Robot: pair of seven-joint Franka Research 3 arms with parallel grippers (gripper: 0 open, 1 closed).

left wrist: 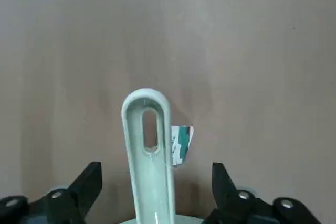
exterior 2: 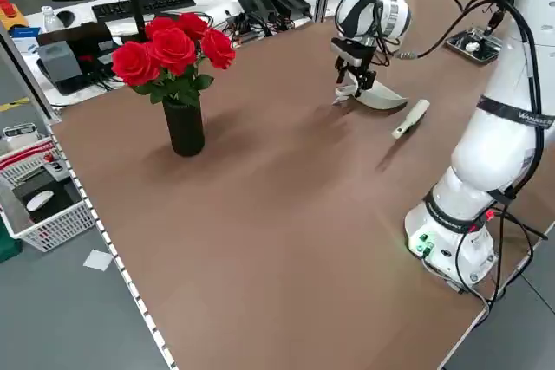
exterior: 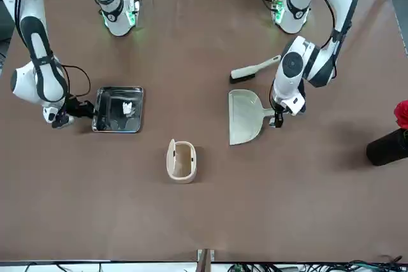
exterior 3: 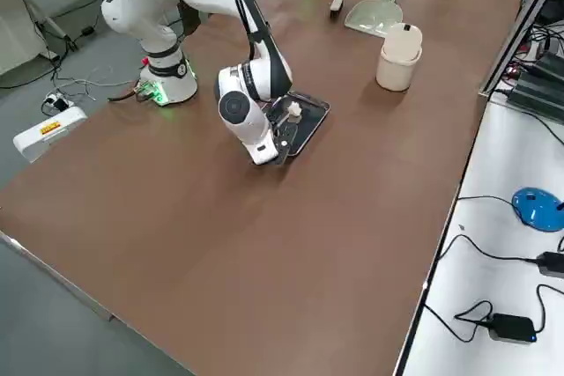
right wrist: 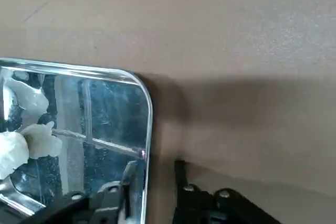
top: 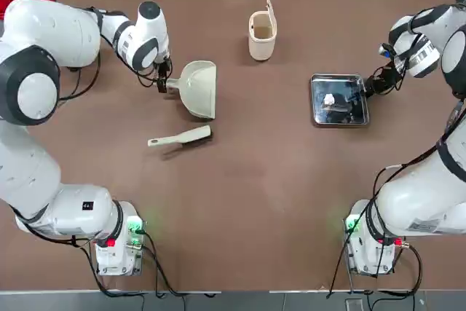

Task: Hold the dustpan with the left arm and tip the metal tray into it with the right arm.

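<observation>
- Top view: the dustpan lies flat on the brown table, left of centre, its stubby handle turned toward the left gripper, which stands at the handle's end. The metal tray lies flat right of centre with a white crumpled scrap inside; the right gripper is at the tray's outer rim. A cream hand brush lies just nearer the bases than the dustpan; a cream bin with its lid raised stands farther back, between the dustpan and the tray.
- Front view: the left gripper is at the dustpan handle; the right gripper meets the edge of the metal tray. The bin stands apart from both.
- Left side view: the left gripper hangs over the handle end of the dustpan; red roses in a black vase stand well apart on the table.
- Right side view: the right gripper is low at the rim of the metal tray; the dustpan lies far off.
- Left wrist view: the left gripper has its fingers spread apart, each clear of the slotted handle of the dustpan between them.
- Right wrist view: the right gripper straddles the rim of the metal tray, one finger inside and one outside, with a gap still visible between the outer finger and the rim.
</observation>
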